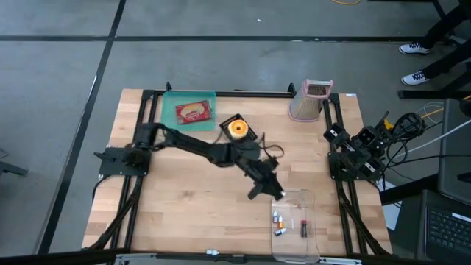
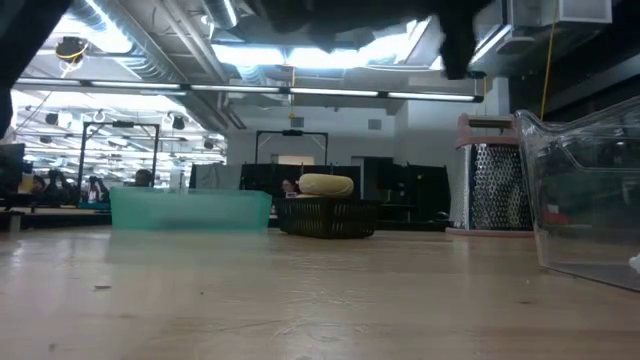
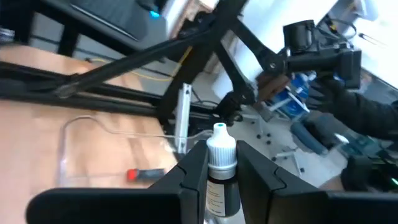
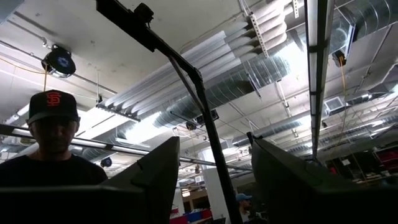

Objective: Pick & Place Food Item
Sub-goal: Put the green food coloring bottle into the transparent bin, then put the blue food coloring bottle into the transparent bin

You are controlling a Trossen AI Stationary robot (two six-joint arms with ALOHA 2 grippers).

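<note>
Well, the desk (image 1: 184,213) was the broadest thing under me, pale wood with my two arms mounted at its sides. My left arm stretched across it toward the clear plastic bin (image 1: 297,224) at the near right corner, while my right arm sat folded at the right edge, its claw (image 4: 214,180) tilted up at the ceiling with the fingers standing well apart and nothing between them.

At the far side lay the green tray (image 1: 188,110) with a packaged food item in it, a dark basket (image 1: 237,128) just beside it, and a grater (image 1: 313,99) further right.

My left claw (image 1: 266,188) hovered above the desk just beside the bin's nearer corner, clamped on a small dropper bottle (image 3: 221,171). The bottle stood between my fingers with its white cap pointing out past the tips, so its long axis ran along the claw. A few similar little bottles (image 1: 278,218) already lay inside the bin.

What mattered, I judged, was that the bin's open mouth lay just ahead and below, far nearer my left claw than my right.
</note>
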